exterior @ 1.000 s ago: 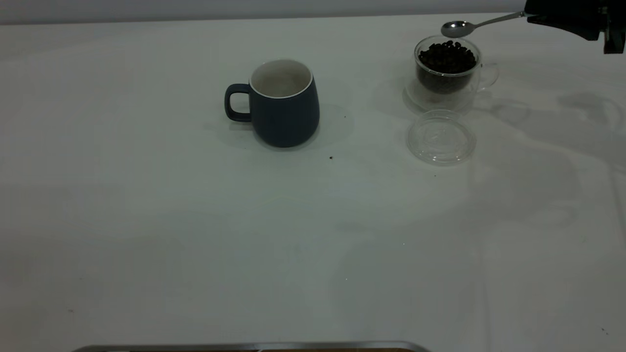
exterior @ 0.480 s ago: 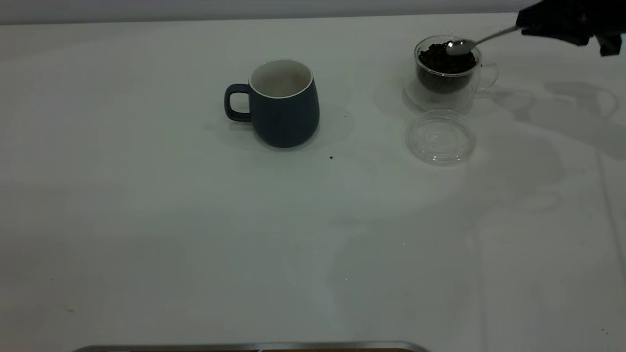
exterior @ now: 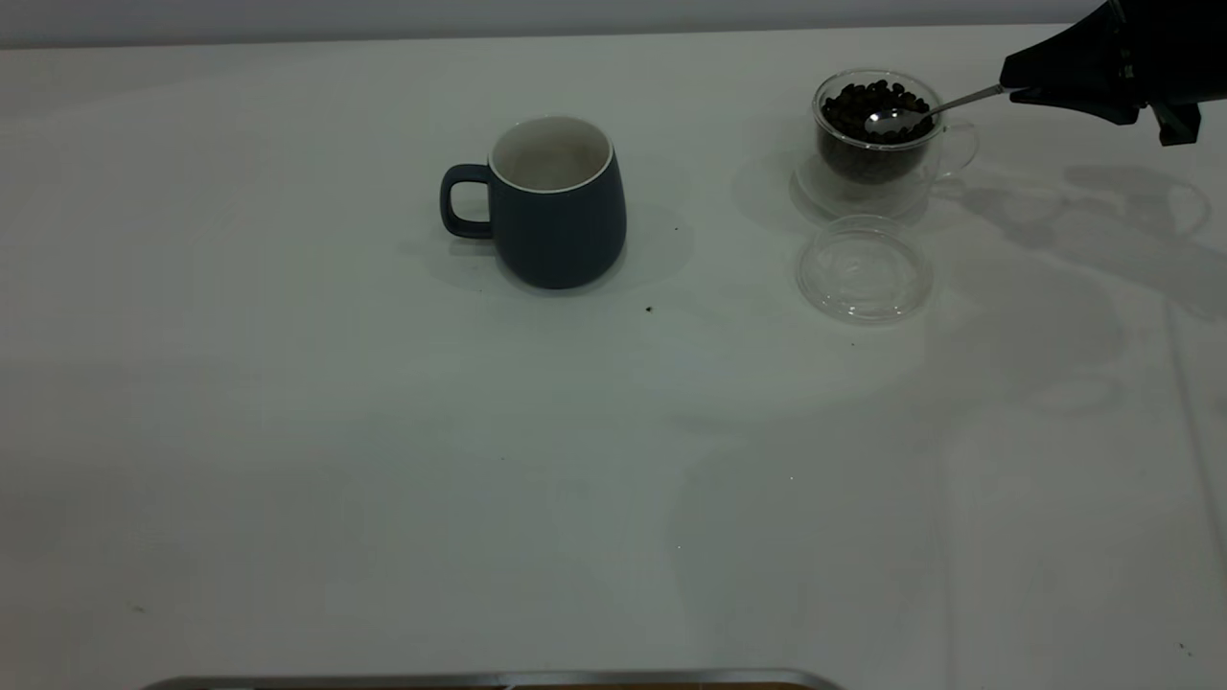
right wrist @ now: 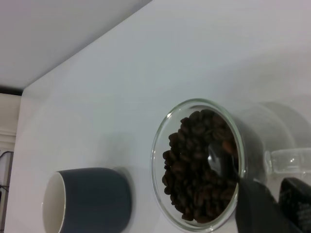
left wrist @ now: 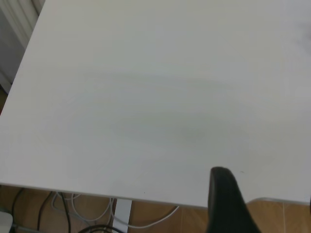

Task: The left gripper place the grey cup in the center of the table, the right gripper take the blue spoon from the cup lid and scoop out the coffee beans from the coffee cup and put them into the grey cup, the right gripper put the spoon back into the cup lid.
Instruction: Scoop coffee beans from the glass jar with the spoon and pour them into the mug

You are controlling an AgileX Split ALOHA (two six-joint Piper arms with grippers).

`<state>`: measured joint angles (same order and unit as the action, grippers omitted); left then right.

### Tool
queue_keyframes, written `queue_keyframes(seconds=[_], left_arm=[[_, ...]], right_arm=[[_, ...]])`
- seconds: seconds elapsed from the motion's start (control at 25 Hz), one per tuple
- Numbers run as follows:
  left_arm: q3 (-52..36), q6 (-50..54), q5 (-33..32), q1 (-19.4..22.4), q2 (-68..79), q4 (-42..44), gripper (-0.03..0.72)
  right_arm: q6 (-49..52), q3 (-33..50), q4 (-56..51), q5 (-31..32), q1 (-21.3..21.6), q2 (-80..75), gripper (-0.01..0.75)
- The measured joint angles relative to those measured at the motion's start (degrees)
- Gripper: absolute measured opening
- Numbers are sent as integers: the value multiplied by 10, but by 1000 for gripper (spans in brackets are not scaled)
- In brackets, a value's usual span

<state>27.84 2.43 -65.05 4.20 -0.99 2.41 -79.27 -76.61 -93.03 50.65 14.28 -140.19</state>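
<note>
Steel spoon [exterior: 906,113], jaws of the right gripper [exterior: 1018,88] closing on its handle at upper right, is dipping into the glass cup [exterior: 877,144] to load beans [exterior: 877,99]; left gripper's [left wrist: 228,204] jaws are open.

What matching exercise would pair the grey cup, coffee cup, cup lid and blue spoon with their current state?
Things:
1. grey cup
2. coffee cup
3. cup lid
4. blue spoon

States:
A. lies flat on the table with nothing in it
B. held by the right gripper, bowl down among the coffee beans
C. stands near the middle, white inside, no beans seen in it
D. clear glass, filled with dark beans

Pairs: 1-C, 2-D, 3-A, 4-B
</note>
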Motion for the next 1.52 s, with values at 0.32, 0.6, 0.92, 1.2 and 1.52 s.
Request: queue_keyframes(seconds=[0.32,0.6,0.92,1.2,1.52], left_arm=[[0,0,0,0,0,0,474],[0,0,0,0,0,0,474],[0,0,0,0,0,0,474],[0,-2,0,0,0,0,474],[0,-2,0,0,0,0,474]], right_arm=[[10,0,-8,17,0,-14,95],[14,0,-20,23,0,-27,95],[22,0,-22,31,0,-33,95],[24,0,-24,32,0,-34,95],[28,0,-24,47,4,-34,95]])
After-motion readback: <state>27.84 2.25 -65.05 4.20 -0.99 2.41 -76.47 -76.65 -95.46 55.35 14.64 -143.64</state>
